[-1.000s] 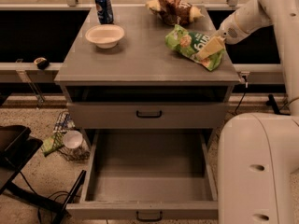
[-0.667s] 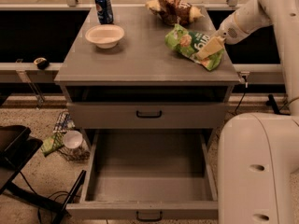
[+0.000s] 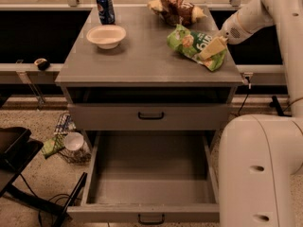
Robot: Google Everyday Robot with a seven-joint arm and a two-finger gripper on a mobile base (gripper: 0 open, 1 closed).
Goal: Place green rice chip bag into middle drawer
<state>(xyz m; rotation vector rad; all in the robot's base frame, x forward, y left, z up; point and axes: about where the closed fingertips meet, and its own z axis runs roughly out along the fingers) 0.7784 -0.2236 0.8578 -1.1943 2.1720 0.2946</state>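
The green rice chip bag [image 3: 191, 44] lies on the right part of the cabinet top [image 3: 142, 60], light green with a dark label. My gripper [image 3: 211, 48] comes in from the right on the white arm [image 3: 246, 20] and rests over the bag's right end. The middle drawer [image 3: 151, 174] is pulled out wide open below, with a bare grey floor and a black bar handle [image 3: 151, 219] on its front. It stands well below and in front of the bag.
A brown-and-tan snack bag [image 3: 176, 9], a white bowl [image 3: 106, 35] and a blue can [image 3: 105, 8] sit on the cabinet top. A shut drawer front [image 3: 150, 116] lies above the open one. My white base [image 3: 260, 174] stands at right. A wire basket [image 3: 66, 141] is on the floor at left.
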